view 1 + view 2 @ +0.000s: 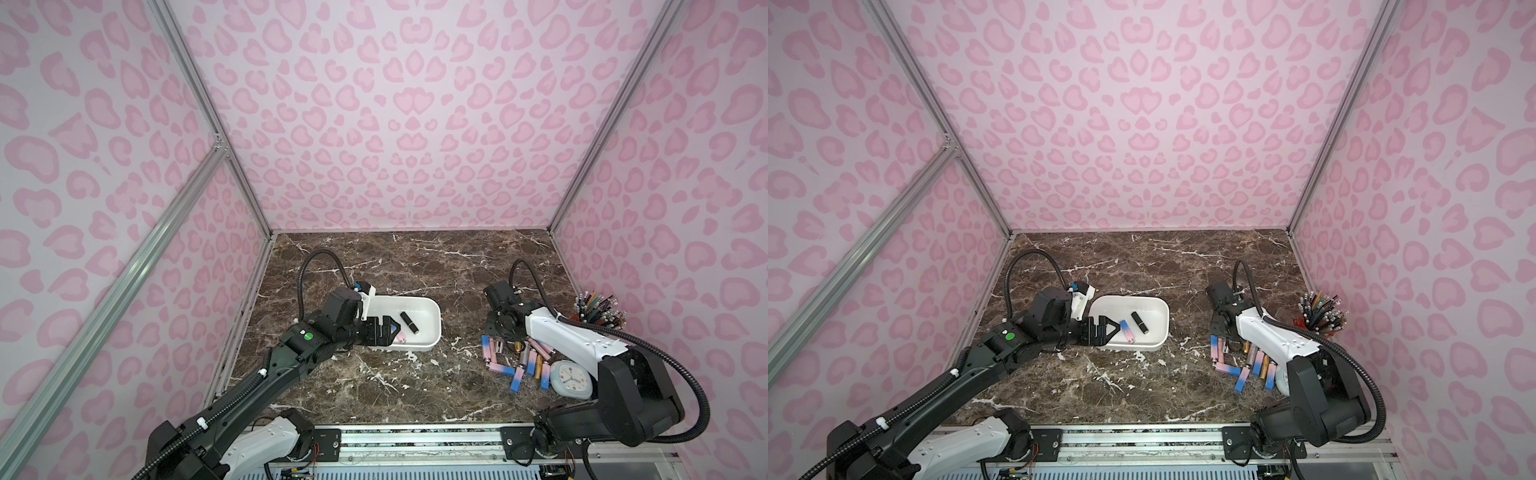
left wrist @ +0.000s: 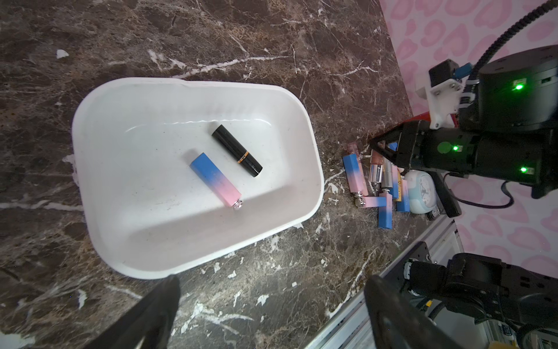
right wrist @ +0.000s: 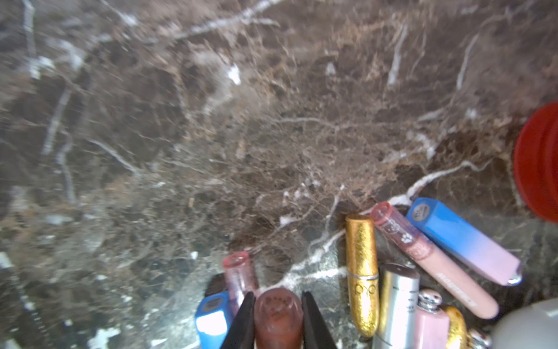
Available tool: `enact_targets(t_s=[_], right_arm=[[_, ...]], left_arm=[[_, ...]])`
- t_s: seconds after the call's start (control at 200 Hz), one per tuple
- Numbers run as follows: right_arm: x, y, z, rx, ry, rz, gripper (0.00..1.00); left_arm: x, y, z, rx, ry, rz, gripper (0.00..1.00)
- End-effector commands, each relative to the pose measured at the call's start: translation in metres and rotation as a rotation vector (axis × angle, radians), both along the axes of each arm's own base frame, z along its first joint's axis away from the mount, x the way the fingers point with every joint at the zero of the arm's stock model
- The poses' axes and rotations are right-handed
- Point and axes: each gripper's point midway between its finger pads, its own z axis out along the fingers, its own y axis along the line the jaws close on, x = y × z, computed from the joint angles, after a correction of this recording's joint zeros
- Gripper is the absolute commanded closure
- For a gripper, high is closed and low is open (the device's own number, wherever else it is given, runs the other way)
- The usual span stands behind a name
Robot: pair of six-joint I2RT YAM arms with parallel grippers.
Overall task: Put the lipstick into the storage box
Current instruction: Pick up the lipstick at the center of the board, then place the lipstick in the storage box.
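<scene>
The storage box (image 1: 436, 318) (image 1: 1165, 322) (image 2: 315, 169) is a shallow white tub left of the table's middle. A black lipstick (image 1: 409, 323) (image 2: 237, 150) and a blue-pink one (image 1: 1126, 331) (image 2: 215, 179) lie inside it. My left gripper (image 1: 380, 330) (image 2: 273, 281) hovers open over the box's near-left edge, holding nothing. At the right, several lipsticks lie in a pile (image 1: 519, 359) (image 1: 1246, 361). My right gripper (image 1: 498, 334) (image 3: 277, 297) is down at the pile's far end, its jaws against both sides of a brownish-red lipstick (image 3: 277, 320).
A red cup of pencils (image 1: 598, 311) (image 3: 540, 163) stands by the right wall behind the pile. A small pale clock (image 1: 569, 380) (image 2: 421, 190) lies near the pile at the front right. A metal rail (image 1: 415, 440) runs along the table's front edge.
</scene>
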Motion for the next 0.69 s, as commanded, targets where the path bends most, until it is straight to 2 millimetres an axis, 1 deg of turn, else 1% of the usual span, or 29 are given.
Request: enact_targets(t_s=[0.0, 0.115, 0.17, 0.21, 0.285, 0.4, 0.535, 0.56, 0.57, 0.59, 0.69], right_arm=[[0.006, 0.007, 0.016, -0.032, -0.017, 0.026, 0.74], [0.023, 0.032, 0.037, -0.033, -0.057, 0.082, 0.74], [0.031, 0.048, 0.045, -0.024, -0.074, 0.117, 0.74], [0.036, 0.060, 0.048, -0.023, -0.079, 0.140, 0.74], [0.047, 0.087, 0.056, -0.009, -0.100, 0.190, 0.74], [0.059, 0.131, 0.058, 0.008, -0.104, 0.272, 0.74], [0.069, 0.180, 0.046, 0.021, -0.082, 0.357, 0.74], [0.068, 0.187, 0.040, 0.019, -0.070, 0.372, 0.74], [0.071, 0.193, 0.045, 0.028, -0.084, 0.377, 0.74], [0.073, 0.201, 0.044, 0.033, -0.084, 0.390, 0.75], [0.073, 0.227, 0.033, 0.044, -0.066, 0.433, 0.75]], left_arm=[[0.001, 0.003, 0.003, 0.007, -0.014, 0.011, 0.02], [0.001, 0.006, 0.006, 0.013, -0.022, 0.018, 0.02], [0.000, 0.008, 0.006, 0.016, -0.025, 0.023, 0.02], [-0.001, 0.009, 0.007, 0.018, -0.028, 0.027, 0.02], [-0.003, 0.013, 0.008, 0.022, -0.032, 0.035, 0.02], [-0.006, 0.019, 0.008, 0.032, -0.036, 0.047, 0.02], [-0.011, 0.026, 0.008, 0.042, -0.040, 0.063, 0.02], [-0.012, 0.027, 0.009, 0.041, -0.042, 0.065, 0.02], [-0.012, 0.027, 0.009, 0.041, -0.043, 0.067, 0.02], [-0.013, 0.029, 0.009, 0.043, -0.043, 0.069, 0.02], [-0.016, 0.035, 0.011, 0.050, -0.053, 0.083, 0.02]])
